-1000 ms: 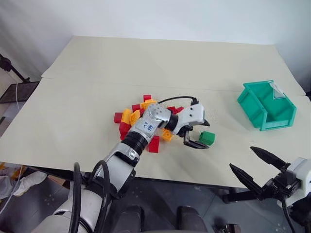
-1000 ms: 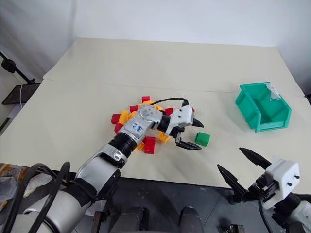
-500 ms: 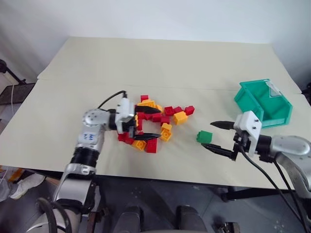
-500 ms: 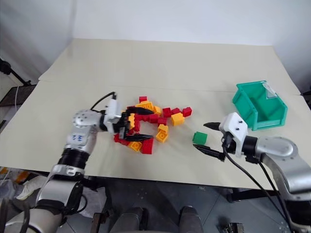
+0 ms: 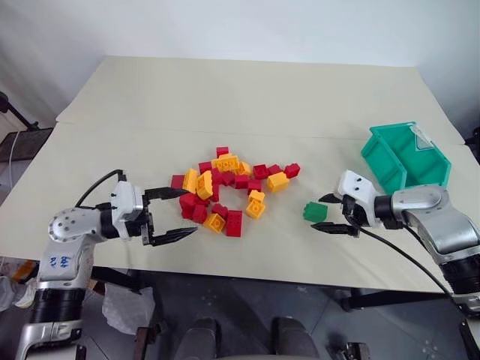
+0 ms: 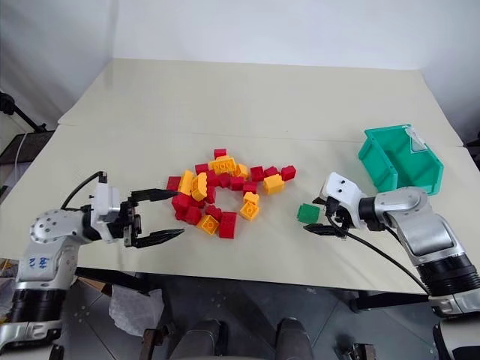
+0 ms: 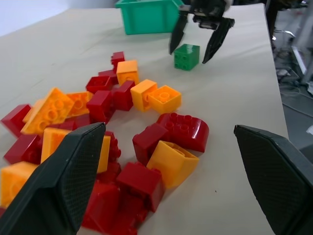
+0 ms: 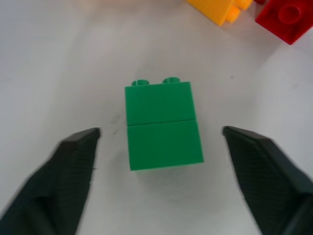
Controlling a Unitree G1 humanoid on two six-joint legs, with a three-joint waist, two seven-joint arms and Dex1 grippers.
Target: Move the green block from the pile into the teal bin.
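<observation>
The green block lies by itself on the table, to the right of the pile of red and yellow-orange bricks. My right gripper is open, low over the table, one finger on each side of the block and neither touching it; the right wrist view has the block between the two fingers. The teal bin stands further right and back, open top up. My left gripper is open with nothing in it, level, at the pile's front-left, pointing toward it.
The cream table has its front edge close below both grippers. In the left wrist view the pile's bricks lie scattered, with bare table between them and the green block. A black stand is off the table's left side.
My left arm has swung back to the left, off the pile. My right gripper has come down over the table and closed in until its fingers flank the green block.
</observation>
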